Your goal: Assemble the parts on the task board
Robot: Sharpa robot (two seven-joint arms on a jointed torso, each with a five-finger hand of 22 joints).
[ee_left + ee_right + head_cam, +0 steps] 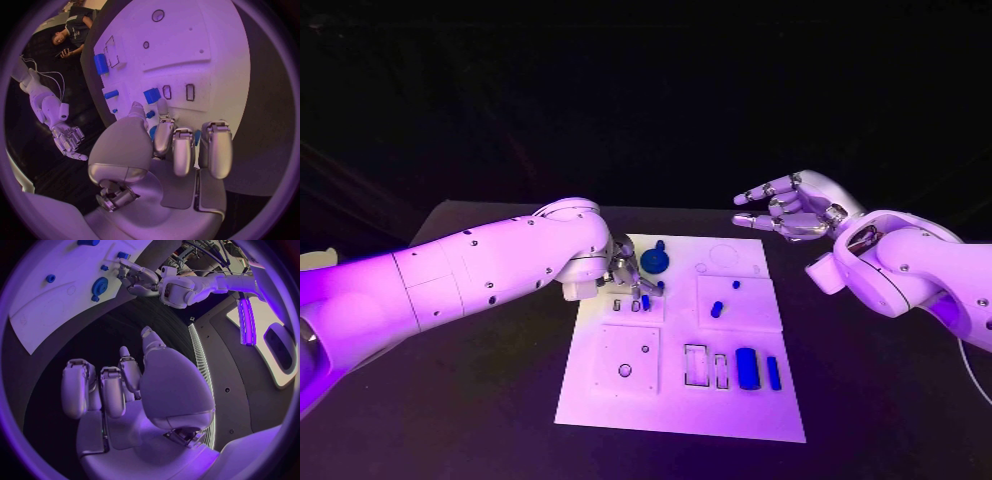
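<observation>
The white task board point(733, 410) lies mid-table. My left hand point(629, 272) hangs over its far left part, fingers pointing down at a small upright blue piece point(645, 300) beside two empty slots. In the left wrist view the thumb and a fingertip point(164, 120) sit close to that blue piece point(152, 95) and a small blue peg point(150, 114); whether they grip anything is unclear. A round blue part point(656, 262) lies just beyond the hand. My right hand point(790, 210) is raised past the board's far right corner, fingers apart and empty.
Two long blue blocks point(747, 368) stand side by side near the board's front right, next to empty rectangular slots point(695, 365). Another blue piece point(717, 309) sits mid-board. Black table point(488, 400) surrounds the board.
</observation>
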